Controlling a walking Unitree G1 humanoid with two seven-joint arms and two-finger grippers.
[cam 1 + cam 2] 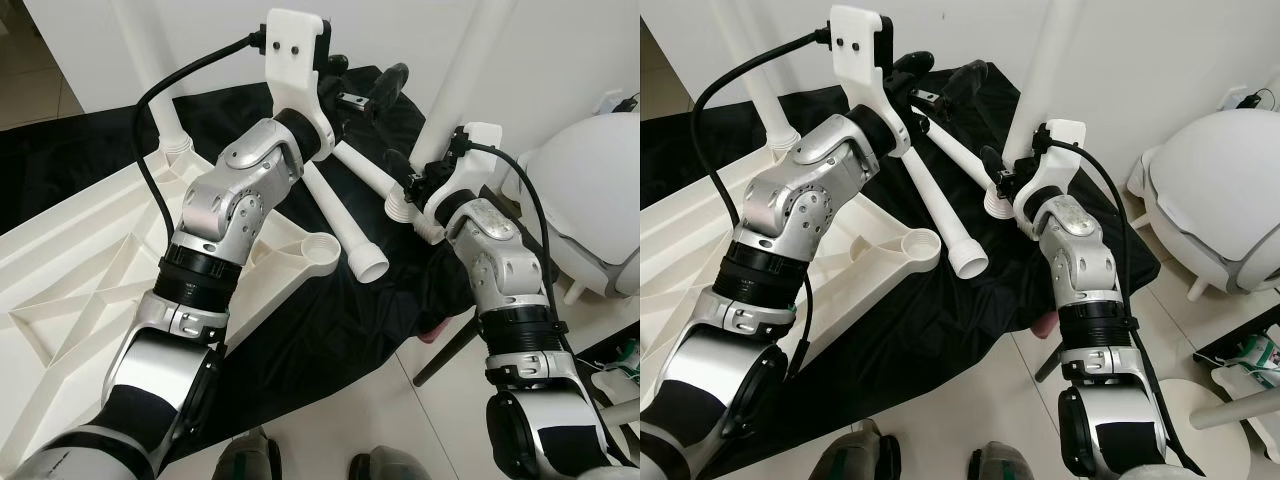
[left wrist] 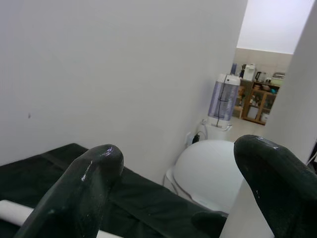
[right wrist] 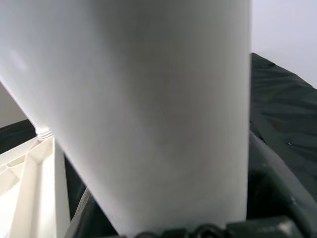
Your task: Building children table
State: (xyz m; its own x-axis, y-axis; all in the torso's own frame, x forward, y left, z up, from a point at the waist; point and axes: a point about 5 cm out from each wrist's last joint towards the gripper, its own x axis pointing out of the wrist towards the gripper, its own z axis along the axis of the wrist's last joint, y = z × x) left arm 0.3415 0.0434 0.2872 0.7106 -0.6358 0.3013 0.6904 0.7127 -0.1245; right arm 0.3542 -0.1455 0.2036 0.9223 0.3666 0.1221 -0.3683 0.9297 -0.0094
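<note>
- Right gripper (image 1: 400, 172): closed around a white table leg (image 1: 375, 180), near the leg's threaded end (image 1: 400, 210). In the right wrist view the leg's shaft (image 3: 148, 109) sits tight between the black fingers, so the grip is judged firm.
- Held leg, long axis: it runs from the threaded end, just below the right gripper, steeply up past the gripper, in front of the wall.
- Left gripper: raised above the far part of the black cloth, fingers (image 2: 89, 183) spread wide and holding nothing. The far end of another, loose leg lies just under it.
- Second loose leg (image 1: 340, 220): lies flat on the cloth between the two arms, its open round end (image 1: 370, 265) pointing back toward the robot.
- Target socket (image 1: 318, 252): the empty round corner socket of the upturned white tabletop (image 1: 90, 290). It lies below and to the left of the right gripper, beside the left forearm, near the loose leg's open end.
- Already fitted: one leg stands upright, at the far left corner (image 1: 165, 90).
- Judgement: the coming move requires carrying the threaded end leftward and down to the socket, then tipping the leg's axis upright. The right arm is already in possession of the part; the left arm is nearer the socket.
</note>
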